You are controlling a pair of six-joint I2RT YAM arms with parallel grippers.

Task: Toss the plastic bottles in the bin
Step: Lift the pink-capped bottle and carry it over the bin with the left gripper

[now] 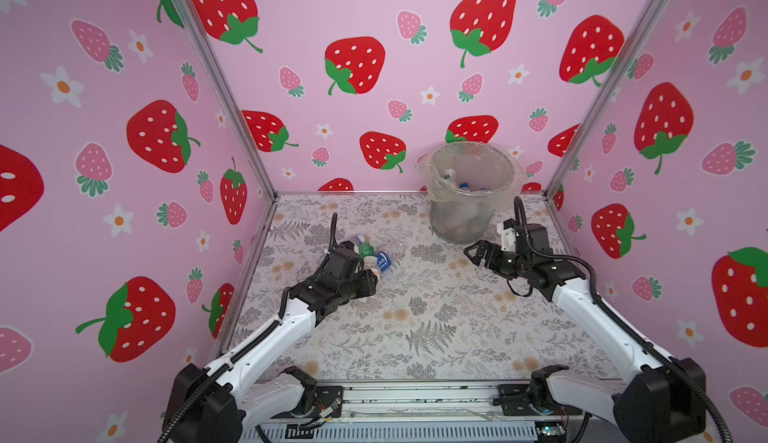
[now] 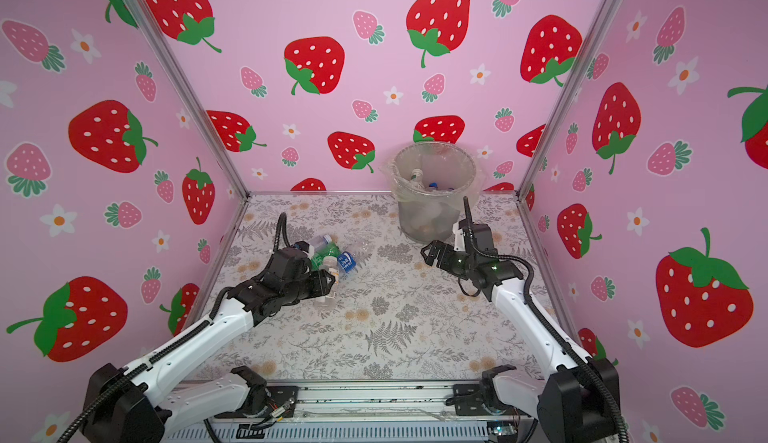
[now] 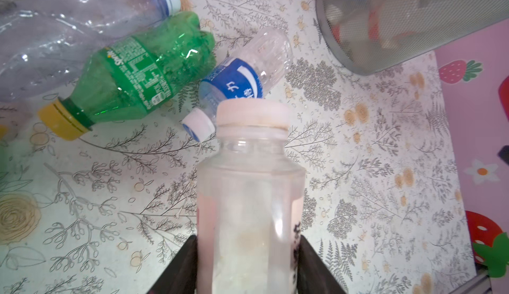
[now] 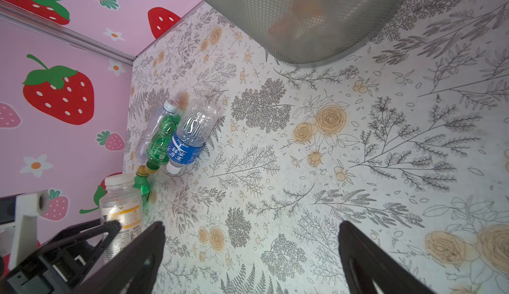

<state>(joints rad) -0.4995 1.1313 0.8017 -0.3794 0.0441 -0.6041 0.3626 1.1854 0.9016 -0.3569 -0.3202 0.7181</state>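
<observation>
One white-capped bottle (image 3: pixel 250 185) pinched mid-body by left gripper (image 3: pixel 248 251), likely for carrying to bin (image 1: pixel 461 216); right gripper (image 4: pixel 252 229) jaws spread, empty.

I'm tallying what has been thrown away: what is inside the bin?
Through the open top of the bin a few bottles show, one pale-capped, one blue-capped. Lower down, its wall gives only blurred pale and orange shapes; the full count is hidden.

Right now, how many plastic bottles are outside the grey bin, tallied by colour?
Clear plastic bottles: 3 (crushed unlabelled bottle, blue-labelled bottle, white-capped bottle held in the left gripper)
Green plastic bottles: 2 (Sprite bottle, second green bottle)
Total: 5
Those inside the grey mesh bin cannot be counted.
</observation>
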